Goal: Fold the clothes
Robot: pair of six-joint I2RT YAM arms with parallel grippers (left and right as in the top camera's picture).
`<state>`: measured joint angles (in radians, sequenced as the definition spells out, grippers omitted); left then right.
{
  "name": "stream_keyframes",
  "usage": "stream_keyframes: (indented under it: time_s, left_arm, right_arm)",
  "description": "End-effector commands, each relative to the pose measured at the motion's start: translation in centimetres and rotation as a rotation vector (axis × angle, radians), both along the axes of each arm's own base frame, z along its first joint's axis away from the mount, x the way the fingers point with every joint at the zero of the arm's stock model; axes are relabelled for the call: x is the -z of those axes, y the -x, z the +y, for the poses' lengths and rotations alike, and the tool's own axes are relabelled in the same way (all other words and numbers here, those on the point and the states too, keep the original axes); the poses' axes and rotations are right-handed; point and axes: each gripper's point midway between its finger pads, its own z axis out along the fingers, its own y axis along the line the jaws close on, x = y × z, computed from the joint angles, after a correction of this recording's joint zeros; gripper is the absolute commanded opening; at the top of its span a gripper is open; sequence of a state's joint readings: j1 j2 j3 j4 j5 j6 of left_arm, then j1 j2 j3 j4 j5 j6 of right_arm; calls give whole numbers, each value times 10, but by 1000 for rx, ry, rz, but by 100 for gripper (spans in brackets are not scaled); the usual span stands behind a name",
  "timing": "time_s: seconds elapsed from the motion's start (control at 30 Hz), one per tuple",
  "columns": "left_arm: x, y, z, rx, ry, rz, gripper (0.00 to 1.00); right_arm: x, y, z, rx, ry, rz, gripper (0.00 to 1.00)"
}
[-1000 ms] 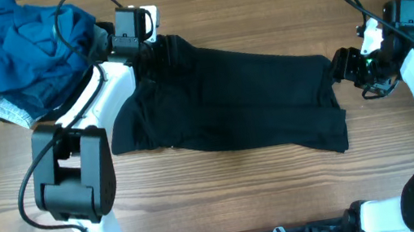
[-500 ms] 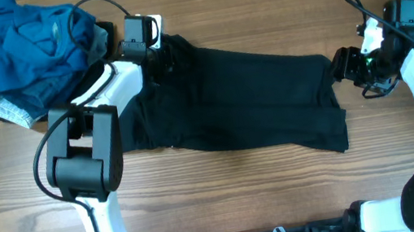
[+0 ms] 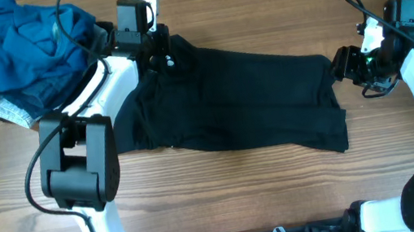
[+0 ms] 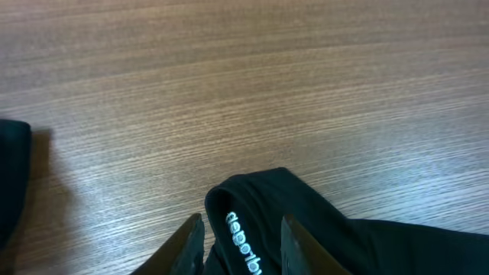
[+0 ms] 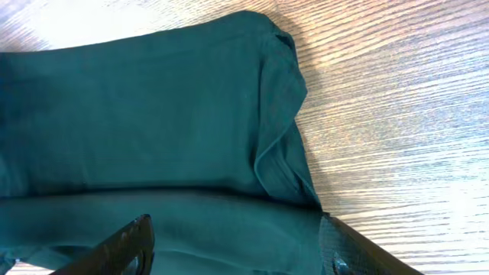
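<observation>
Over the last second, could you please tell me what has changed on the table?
The left gripper, open above the black garment's waistband corner, edged slightly toward the far edge, its arm swinging. The right gripper, the blue pile and the garment's spread stayed put.

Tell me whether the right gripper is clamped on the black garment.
No: the right gripper has its fingers spread wide over the black garment.

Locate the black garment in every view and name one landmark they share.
Overhead: the black garment lies spread across the centre.
Left wrist: its white-lettered corner is at bottom centre.
Right wrist: the garment fills the upper left and middle.
Shared landmark: the wood-grain table bordering it.
</observation>
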<state>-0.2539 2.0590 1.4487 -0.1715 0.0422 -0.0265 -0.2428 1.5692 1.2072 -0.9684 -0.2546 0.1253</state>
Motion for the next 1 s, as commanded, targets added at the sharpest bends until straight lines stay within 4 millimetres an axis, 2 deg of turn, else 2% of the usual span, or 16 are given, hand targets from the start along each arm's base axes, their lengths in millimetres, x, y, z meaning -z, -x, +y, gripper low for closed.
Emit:
stream_keyframes:
  time_s: [0.0,0.1,0.2,0.4,0.43,0.53,0.6,0.7,0.83,0.9,0.97]
  left_arm:
    - [23,-4,5,-3,-32,31,33]
    - [38,-2,6,-2,-39,61,34]
    - [41,-2,6,-2,-40,64,33]
    - [70,4,6,-4,-46,123,29]
    - [71,4,6,-4,-46,122,27]
    - [69,1,5,-25,-25,114,10]
    - [65,-2,4,-56,6,105,4]
    - [40,-12,-1,-57,27,58,4]
    - [-31,-24,-4,-56,59,-48,4]
    - [-58,-22,-4,-55,71,-90,4]
    - [-76,-16,-2,-55,74,-99,4]
  right_arm:
    - [-7,-3,3,-26,-2,-25,70]
    - [-7,-3,3,-26,-1,-24,70]
    - [-7,-3,3,-26,-1,-24,70]
    - [-8,-4,2,-26,1,-29,69]
    - [-8,-5,2,-26,2,-32,69]
    - [-8,-6,2,-26,3,-36,69]
    - [-8,-6,2,-26,3,-36,69]
    - [-8,-6,1,-25,10,-35,69]
    - [-8,-7,0,-25,10,-40,69]
    - [-8,-7,0,-24,10,-40,68]
    - [-8,-7,0,-25,11,-41,68]
